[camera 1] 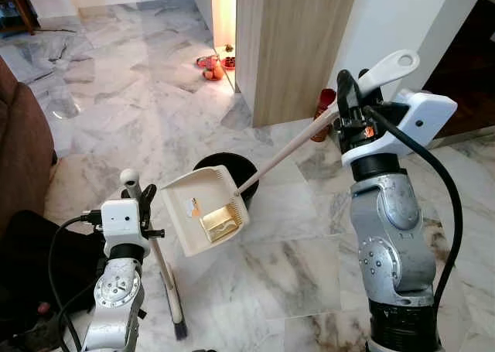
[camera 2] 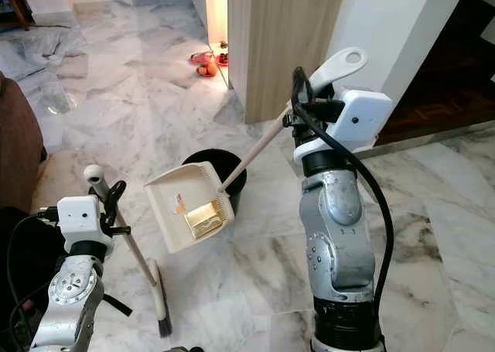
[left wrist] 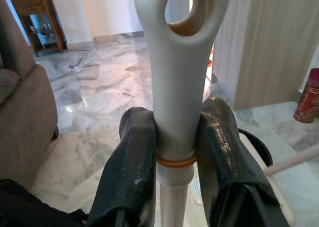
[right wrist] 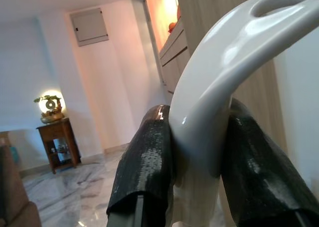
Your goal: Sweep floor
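My right gripper [camera 1: 349, 89] is shut on the white handle of a long-handled dustpan [camera 1: 203, 211], held tilted over a black bin [camera 1: 227, 172]. Yellowish scraps lie in the pan [camera 2: 203, 219]. My left gripper [camera 1: 138, 193] is shut on the top of a white broom handle [camera 1: 158, 256], whose dark bristles [camera 1: 179, 330] rest on the marble floor near my feet. The left wrist view has both black fingers [left wrist: 132, 167] clamped round the broom grip [left wrist: 175, 87]. In the right wrist view the fingers [right wrist: 147, 157] clasp the dustpan handle [right wrist: 209, 102].
A wooden cabinet [camera 1: 294, 42] stands ahead, with a red tin [camera 1: 324, 104] at its corner and shoes [camera 1: 213, 66] beyond. A brown sofa [camera 1: 19, 151] is at my left. Dark cloth [camera 1: 31, 267] lies on the floor by my left arm.
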